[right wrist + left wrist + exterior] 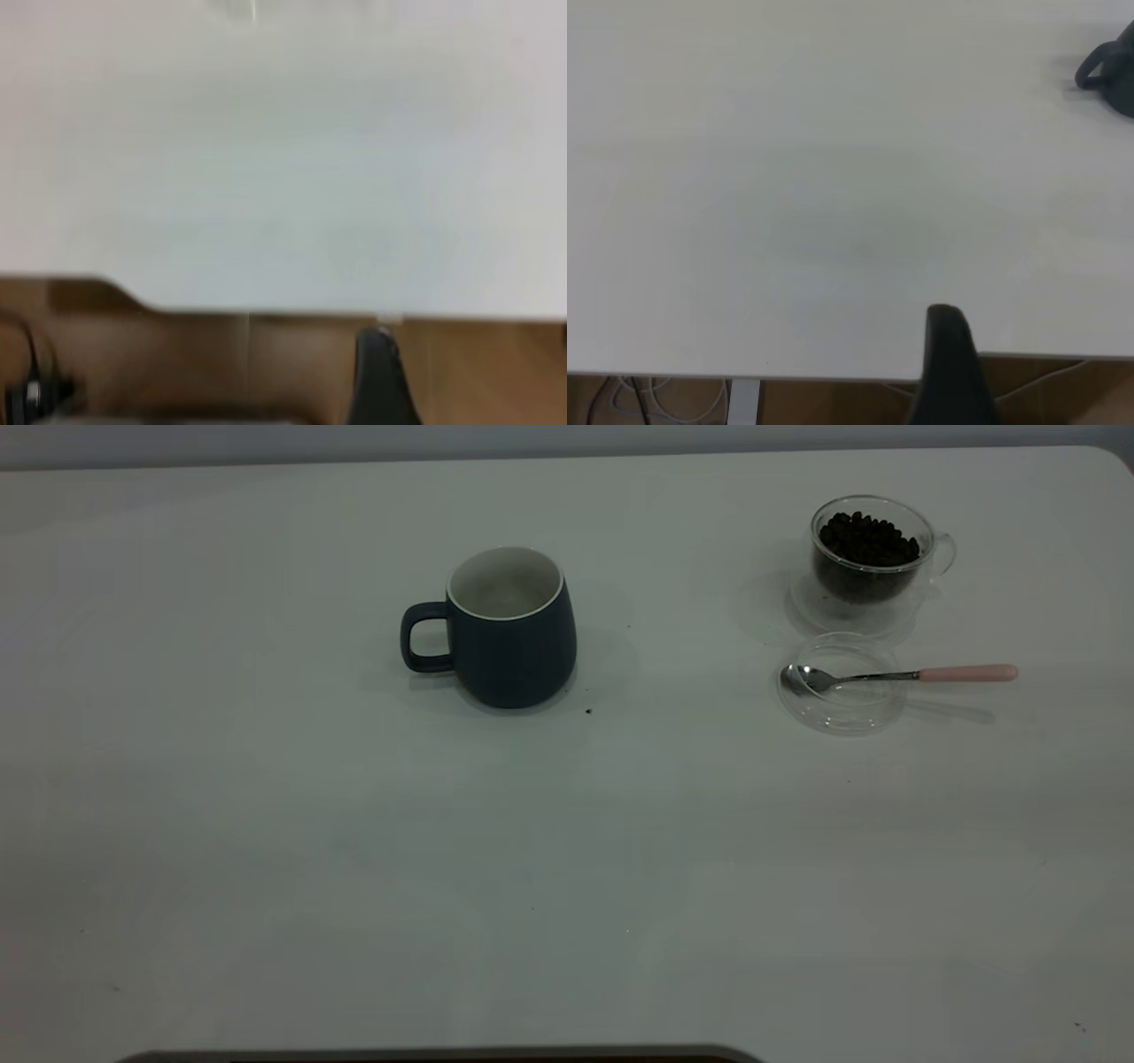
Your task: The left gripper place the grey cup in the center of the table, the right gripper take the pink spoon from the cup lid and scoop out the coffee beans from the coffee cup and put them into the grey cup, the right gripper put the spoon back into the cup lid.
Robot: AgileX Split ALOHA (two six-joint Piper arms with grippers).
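The grey cup (pixel 509 629) stands upright near the middle of the table (pixel 266 824), handle to the left, white inside showing nothing in it. Its handle (pixel 1097 69) shows far off in the left wrist view. At the back right stands the coffee cup (pixel 873 553), filled with coffee beans (pixel 866 538). Just in front of it lies the cup lid (pixel 842 691), with the pink spoon (pixel 895 676) resting bowl-down in it and its pink end sticking out to the right. Neither gripper appears in the exterior view. A dark part of the left gripper (pixel 950 359) and of the right gripper (pixel 381 372) hangs off the table's near edge.
A loose dark speck (pixel 588 711) lies by the grey cup's base. Brown floor and cables (pixel 647 398) show below the table edge in the left wrist view. A dark strip (pixel 443 1056) runs along the exterior view's lower border.
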